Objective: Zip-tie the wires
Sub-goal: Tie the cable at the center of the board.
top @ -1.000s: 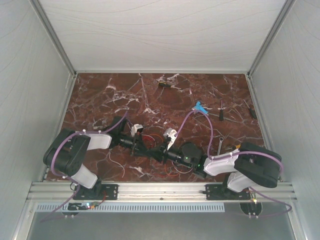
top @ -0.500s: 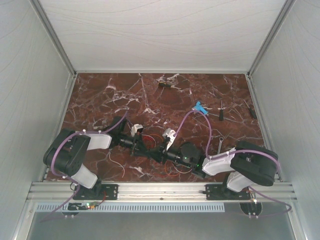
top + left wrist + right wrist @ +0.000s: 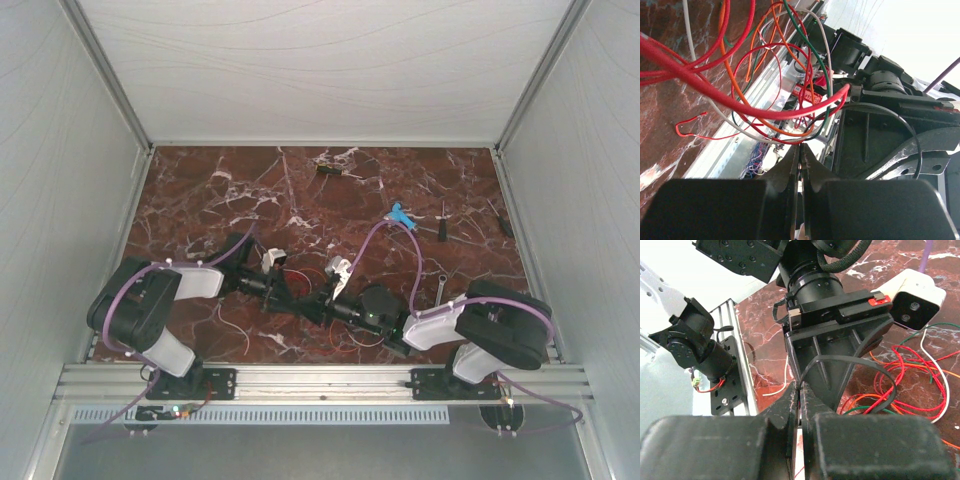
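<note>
- Right gripper (image 3: 799, 389): closes its two fingers flat against each other and pinches one end of the zip tie (image 3: 850, 358) at the very tips.
- Zip tie, right wrist view: rises from that pinch, bends into an open loop across the front of the opposing black fingers, and curves back down toward their tip.
- Left gripper (image 3: 801, 150): presses its fingers together as well, with no gap at the tips; appears to clamp the other end of the thin black strip, which leaves the tips and arcs up and over to the right in front of the right arm's black housing.
- Wires (image 3: 740, 102): hang as a loose tangle of red, orange, green and white strands just beyond the left fingertips, above and to the left of the black loop; one thick red strand crosses the left wrist view from upper left toward the loop.
- Wires, right wrist view: lie on the marble table (image 3: 200, 200) to the right of the loop; cannot tell whether any strand passes through it.
- Top external view: sets the two grippers tip to tip, low over the near middle of the table, with red strands showing beside them.
- Far half of the table: carries a screwdriver (image 3: 335, 170), well apart from both grippers.
</note>
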